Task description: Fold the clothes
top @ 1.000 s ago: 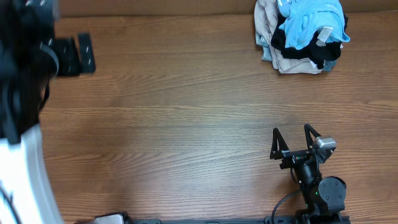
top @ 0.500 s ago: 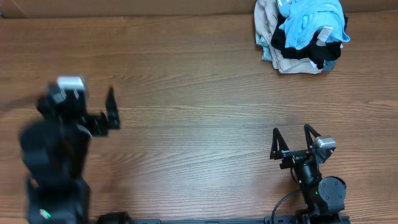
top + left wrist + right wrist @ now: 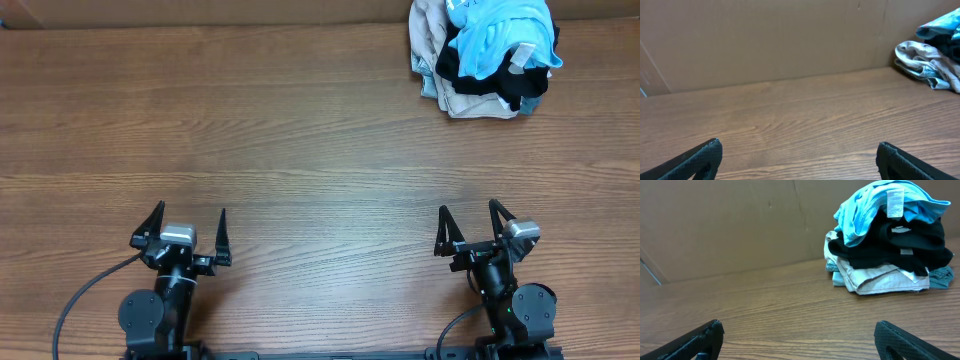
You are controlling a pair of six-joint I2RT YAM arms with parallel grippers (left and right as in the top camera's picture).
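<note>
Soft, even light covers all views, moderately bright. The wooden counter (image 3: pixel 300 130) carries a pale sheen across the overhead's middle, without harsh glare. Overhead is crisp; in the left wrist view the clothes pile (image 3: pixel 926 59) at 2 o'clock looks slightly blurred.

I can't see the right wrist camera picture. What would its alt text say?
A pile of clothes, blue on top, black in the middle, beige below, sits on a wooden table against a brown wall. The right gripper shows open jaws at the bottom corners, holding nothing.
</note>
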